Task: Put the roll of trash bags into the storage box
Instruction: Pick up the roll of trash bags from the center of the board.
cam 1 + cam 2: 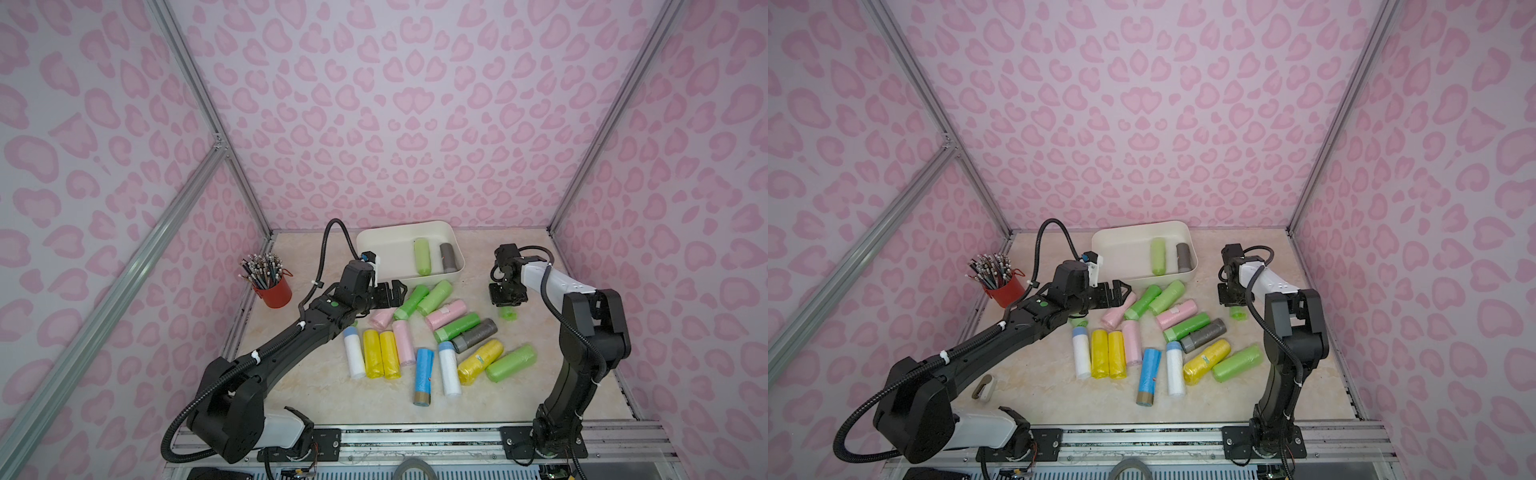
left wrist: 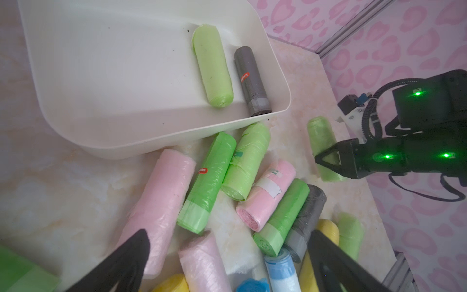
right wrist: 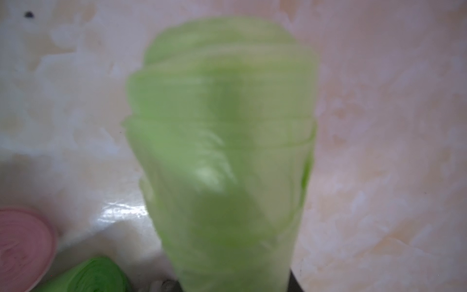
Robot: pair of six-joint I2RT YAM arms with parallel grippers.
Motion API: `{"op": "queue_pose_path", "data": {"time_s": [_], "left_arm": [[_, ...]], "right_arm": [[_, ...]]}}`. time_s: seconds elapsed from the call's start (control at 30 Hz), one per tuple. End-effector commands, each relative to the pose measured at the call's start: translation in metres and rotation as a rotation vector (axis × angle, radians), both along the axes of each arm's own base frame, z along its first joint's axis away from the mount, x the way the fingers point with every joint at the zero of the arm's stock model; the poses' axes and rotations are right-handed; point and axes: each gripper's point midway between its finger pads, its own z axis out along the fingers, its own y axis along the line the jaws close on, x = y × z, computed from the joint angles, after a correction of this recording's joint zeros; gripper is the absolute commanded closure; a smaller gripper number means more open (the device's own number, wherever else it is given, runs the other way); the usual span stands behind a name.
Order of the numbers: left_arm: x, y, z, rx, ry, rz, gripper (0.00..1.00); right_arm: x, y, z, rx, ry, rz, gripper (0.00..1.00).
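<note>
My right gripper [image 1: 508, 301] is shut on a light green roll of trash bags [image 2: 322, 136] at the right of the table, to the right of the storage box. In the right wrist view this roll [image 3: 222, 141] fills the middle, blurred, and hides the fingers. Whether it touches the table I cannot tell. The storage box [image 1: 399, 232] is a cream-white tub at the back centre, holding a light green roll [image 1: 422, 256] and a grey roll [image 1: 448, 257]. My left gripper [image 2: 228, 235] is open, hovering over pink rolls [image 2: 161, 202] just in front of the box, holding nothing.
Several rolls, green, pink, yellow, grey, blue and white, lie in a pile [image 1: 436, 340] across the table's middle. A red pencil cup [image 1: 274, 291] stands at the back left. A small white object [image 1: 984, 388] lies near the left arm's base. Patterned walls close in three sides.
</note>
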Motion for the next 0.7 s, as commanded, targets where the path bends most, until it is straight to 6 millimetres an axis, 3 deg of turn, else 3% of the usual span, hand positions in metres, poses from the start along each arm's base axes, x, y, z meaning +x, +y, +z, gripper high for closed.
{"op": "queue_pose_path", "data": {"time_s": [0.0, 0.3, 0.47, 0.67], "left_arm": [[0.007, -0.004, 0.022, -0.069, -0.058, 0.002, 0.00], [0.006, 0.003, 0.027, -0.131, -0.066, 0.012, 0.00], [0.007, 0.007, 0.027, -0.146, -0.065, 0.015, 0.00], [0.008, 0.011, 0.041, -0.178, -0.106, 0.026, 0.00]], "right_arm": [[0.001, 0.015, 0.009, 0.099, -0.037, -0.040, 0.79], [0.004, 0.052, 0.049, 0.341, -0.122, -0.055, 0.80], [0.004, 0.069, 0.066, 0.374, -0.158, -0.028, 0.81], [0.012, 0.097, 0.086, 0.424, -0.181, 0.014, 0.82]]}}
